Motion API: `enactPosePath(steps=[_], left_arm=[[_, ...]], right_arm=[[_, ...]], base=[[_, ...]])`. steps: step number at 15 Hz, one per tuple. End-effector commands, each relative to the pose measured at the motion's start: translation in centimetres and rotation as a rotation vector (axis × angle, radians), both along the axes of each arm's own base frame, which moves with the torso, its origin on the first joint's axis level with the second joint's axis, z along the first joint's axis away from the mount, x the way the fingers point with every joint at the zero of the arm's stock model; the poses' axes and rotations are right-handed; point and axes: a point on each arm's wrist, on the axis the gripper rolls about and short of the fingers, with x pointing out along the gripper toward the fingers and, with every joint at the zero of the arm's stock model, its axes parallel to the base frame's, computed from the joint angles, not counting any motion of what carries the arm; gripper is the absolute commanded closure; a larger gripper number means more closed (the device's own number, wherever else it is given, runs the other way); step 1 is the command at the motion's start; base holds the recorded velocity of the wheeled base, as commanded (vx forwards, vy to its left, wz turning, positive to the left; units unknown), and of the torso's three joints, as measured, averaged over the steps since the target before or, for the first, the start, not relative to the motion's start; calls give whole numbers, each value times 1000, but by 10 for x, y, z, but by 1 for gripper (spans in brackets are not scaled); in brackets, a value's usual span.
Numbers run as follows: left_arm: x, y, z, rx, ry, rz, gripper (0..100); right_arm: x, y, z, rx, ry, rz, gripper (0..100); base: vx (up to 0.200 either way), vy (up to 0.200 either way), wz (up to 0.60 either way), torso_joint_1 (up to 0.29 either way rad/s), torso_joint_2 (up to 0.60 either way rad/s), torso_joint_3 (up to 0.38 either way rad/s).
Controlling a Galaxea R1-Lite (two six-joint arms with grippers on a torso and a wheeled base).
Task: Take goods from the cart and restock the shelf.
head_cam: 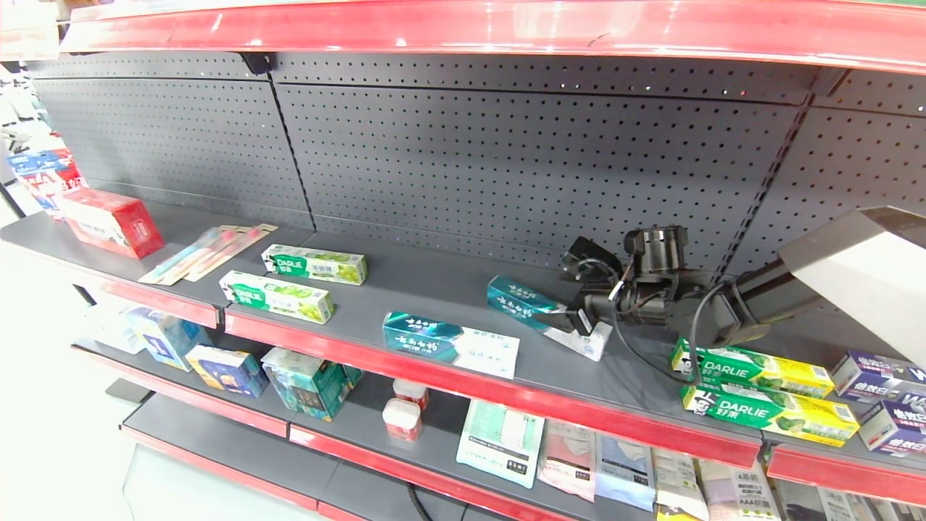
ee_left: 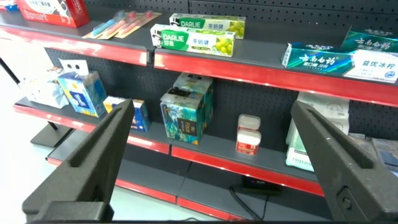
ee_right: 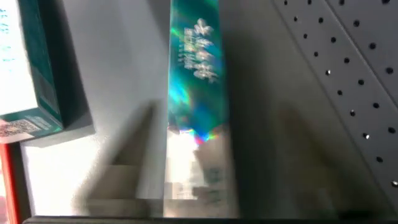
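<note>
Right gripper (head_cam: 573, 318) fingers spread, straddling teal toothpaste box (head_cam: 517, 297). Carton likely light, stiff, glossy-slick: pinch long sides mid-length. Left gripper (ee_left: 211, 106) spread, empty.

White brand lettering stands on the green boxes (head_cam: 276, 296), seemingly white characters on the teal boxes (head_cam: 423, 339).
</note>
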Motion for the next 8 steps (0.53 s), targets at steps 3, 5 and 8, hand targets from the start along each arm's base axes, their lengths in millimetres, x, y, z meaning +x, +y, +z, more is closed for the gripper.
enactPosePath(steps=[3,5,8], left_arm=[[0,0,0,0,0,0,0],[0,0,0,0,0,0,0],[0,0,0,0,0,0,0]], right_arm=[[-1,-1,3,-3,-5,-26,0],[-4,-11,12,4,-3,-90,0],[-26,-30,24,27,61,-179,0]], base=[[0,0,0,0,0,0],[0,0,0,0,0,0],[0,0,0,0,0,0]])
